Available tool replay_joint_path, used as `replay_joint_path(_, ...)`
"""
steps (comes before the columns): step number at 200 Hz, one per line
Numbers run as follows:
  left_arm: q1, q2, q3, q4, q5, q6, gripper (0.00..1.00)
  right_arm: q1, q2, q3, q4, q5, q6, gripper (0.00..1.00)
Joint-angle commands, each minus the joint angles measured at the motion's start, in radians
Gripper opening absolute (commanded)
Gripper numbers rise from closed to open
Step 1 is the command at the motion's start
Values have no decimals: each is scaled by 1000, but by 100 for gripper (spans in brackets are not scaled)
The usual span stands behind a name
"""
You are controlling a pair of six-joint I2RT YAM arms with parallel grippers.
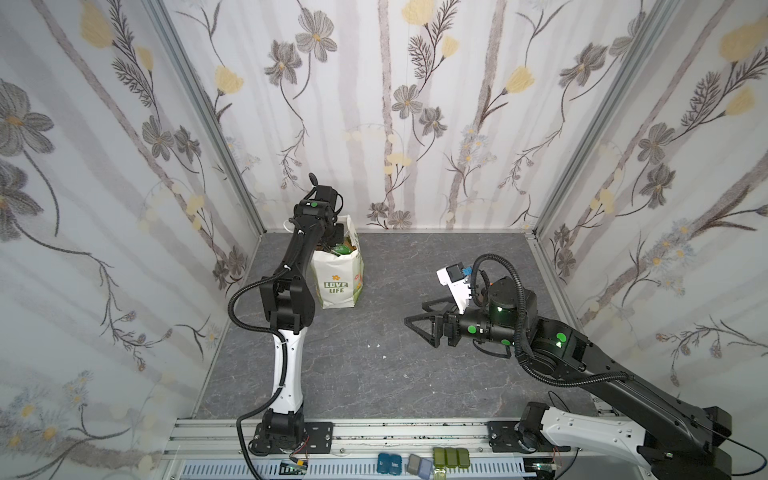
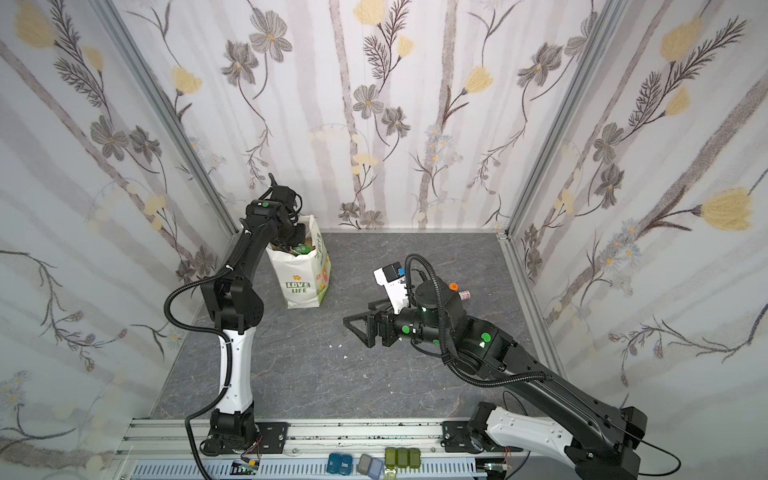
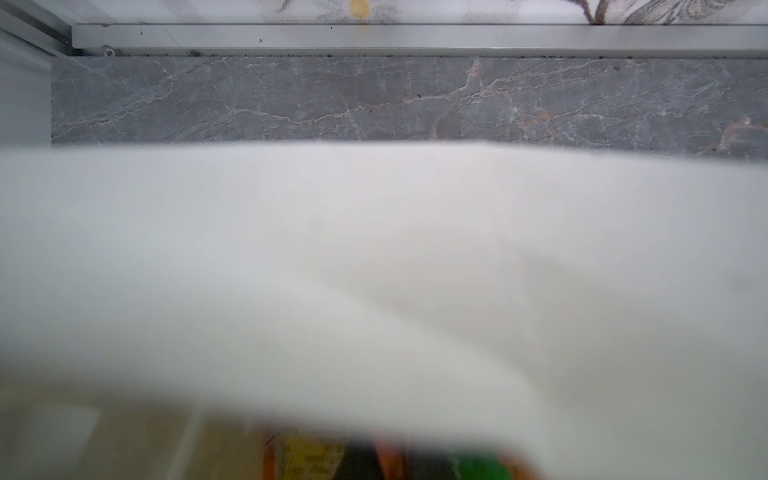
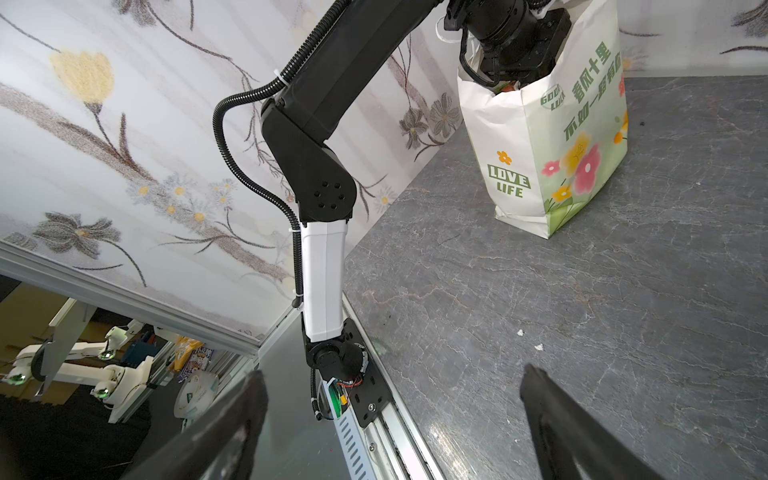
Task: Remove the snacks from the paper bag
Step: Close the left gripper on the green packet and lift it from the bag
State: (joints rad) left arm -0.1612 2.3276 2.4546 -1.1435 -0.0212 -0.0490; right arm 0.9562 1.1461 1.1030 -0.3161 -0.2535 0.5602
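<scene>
The paper bag (image 1: 337,279) (image 2: 302,284) (image 4: 536,145) stands upright at the back left of the grey table, white with green "LOVE LIFE" print. Snacks fill its open mouth; a green packet (image 1: 343,248) (image 2: 303,249) shows on top. My left gripper (image 1: 333,237) reaches down into the bag mouth, and its fingertips are hidden there. The left wrist view is mostly blurred white bag wall (image 3: 374,270), with a yellow packet (image 3: 309,457) and a green packet (image 3: 478,467) below it. My right gripper (image 1: 414,313) (image 2: 356,312) (image 4: 392,372) hovers open and empty over mid-table, right of the bag.
An orange-capped bottle (image 2: 453,286) lies partly hidden behind the right arm. Small white scraps (image 1: 374,345) dot the table centre. Flowered walls close in three sides. The aluminium rail (image 1: 415,432) runs along the front, with small coloured boxes (image 1: 451,456) beyond it.
</scene>
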Motion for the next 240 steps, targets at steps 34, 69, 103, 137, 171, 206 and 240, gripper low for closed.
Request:
replay_joint_path(34,1,-75,10,-23,9,8,0,2,-27,-2,30,54,11,95)
replay_joint_path(69,0,-111,20,-10,-21,13,0,2,-40,-6,39,68,14,95)
replay_joint_path(103,0,-141,18,16,-46,25,0,3,-39,-5,42,67,19,95)
replay_joint_path(137,-4,-169,18,50,-66,36,0,2,-39,-3,43,68,18,95)
replay_joint_path(171,-14,-192,21,102,-114,56,0,2,-41,-4,40,71,17,95)
replay_joint_path(206,-19,-218,25,163,-149,66,0,2,-46,-9,35,75,18,95)
replay_joint_path(240,-36,-232,26,158,-64,71,0,2,-49,-24,46,81,17,95)
